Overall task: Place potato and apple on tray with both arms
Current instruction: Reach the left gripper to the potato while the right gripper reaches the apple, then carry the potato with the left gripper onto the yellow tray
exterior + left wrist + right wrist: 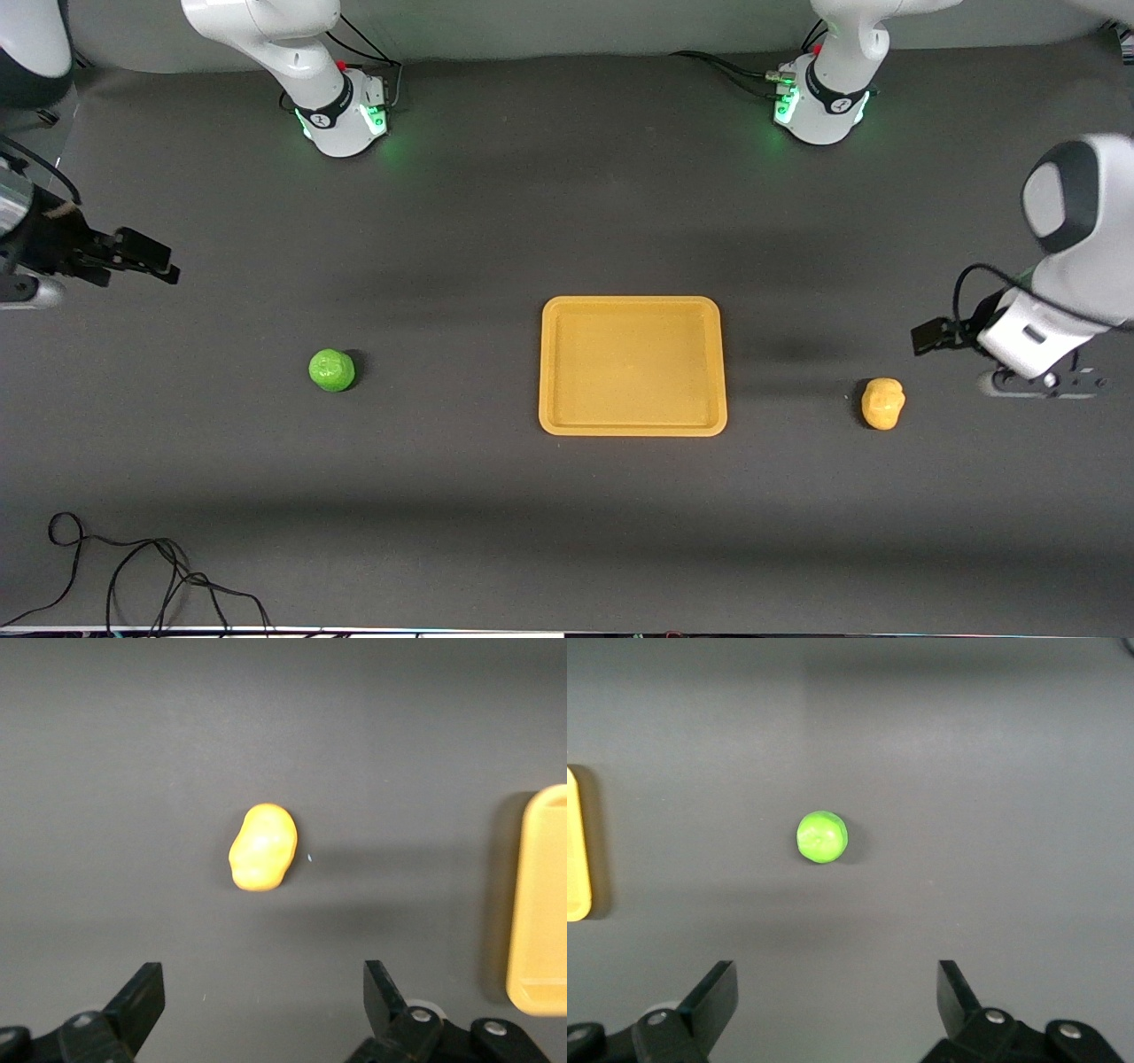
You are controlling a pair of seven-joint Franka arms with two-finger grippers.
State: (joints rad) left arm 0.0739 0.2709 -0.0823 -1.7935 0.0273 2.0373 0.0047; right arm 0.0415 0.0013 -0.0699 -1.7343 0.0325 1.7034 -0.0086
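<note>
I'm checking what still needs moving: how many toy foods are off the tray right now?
2. The apple lies on the table toward the right arm's end; the potato toward the left arm's end. The tray between them holds nothing.

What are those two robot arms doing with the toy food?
Nothing is picked up yet. The left gripper hangs with open fingers above the table near the potato, and the right gripper hangs with open fingers at the apple's end of the table. Both toys lie on the table, one at each side of the tray, which holds nothing.
</note>
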